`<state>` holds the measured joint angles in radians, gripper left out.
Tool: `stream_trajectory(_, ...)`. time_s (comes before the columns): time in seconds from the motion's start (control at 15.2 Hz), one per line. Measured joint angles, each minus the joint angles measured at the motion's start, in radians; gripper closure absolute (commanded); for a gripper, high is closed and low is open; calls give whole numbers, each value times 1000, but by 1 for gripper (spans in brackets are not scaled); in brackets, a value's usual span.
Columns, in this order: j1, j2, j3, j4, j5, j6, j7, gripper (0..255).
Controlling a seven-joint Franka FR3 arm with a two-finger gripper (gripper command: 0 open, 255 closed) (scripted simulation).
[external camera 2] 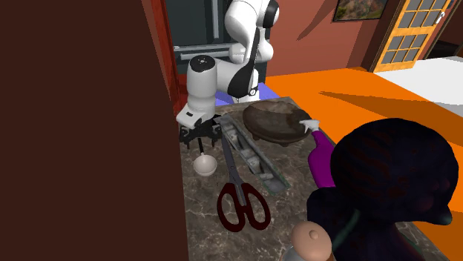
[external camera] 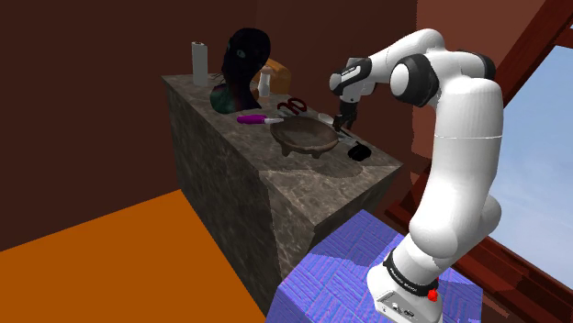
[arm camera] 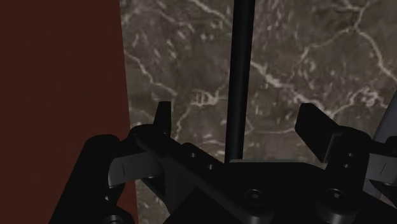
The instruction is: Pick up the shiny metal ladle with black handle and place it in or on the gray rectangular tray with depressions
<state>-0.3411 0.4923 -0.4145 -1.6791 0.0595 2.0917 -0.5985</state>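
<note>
The ladle lies on the marble counter [external camera 2: 297, 185] close to the brown wall, with its pale round bowl [external camera 2: 205, 165] toward the scissors and its thin black handle [arm camera: 240, 57] running back under my hand. My gripper [arm camera: 238, 121] is open and low over the handle, which passes between the two fingers without either one touching it. From the second exterior view the gripper [external camera 2: 199, 135] hangs just behind the ladle bowl. The grey rectangular tray [external camera 2: 251, 154] lies beside the ladle, long and narrow. In the shoulder view the gripper [external camera: 344, 115] is at the counter's far side.
A dark footed bowl [external camera 2: 276, 119] stands beyond the tray. Red-handled scissors [external camera 2: 241, 204], a purple bottle [external camera 2: 320, 159] and a black mannequin head [external camera 2: 393, 178] crowd one end of the counter. The brown wall [arm camera: 60, 76] runs right beside the gripper. A small black block [external camera: 358, 153] sits near the counter's corner.
</note>
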Motion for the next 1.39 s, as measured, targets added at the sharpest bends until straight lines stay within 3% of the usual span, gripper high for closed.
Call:
stream_trajectory(0.07, 0, 0, 0, 0, 0, 0, 0, 0)
stream_trajectory(0.13, 0, 0, 0, 0, 0, 0, 0, 255)
stream_trajectory(0.79, 1, -1, 1, 0, 0, 1, 0, 255)
stream_trajectory(1.39, 8, -48, -10, 40, -18, -84, 3, 255)
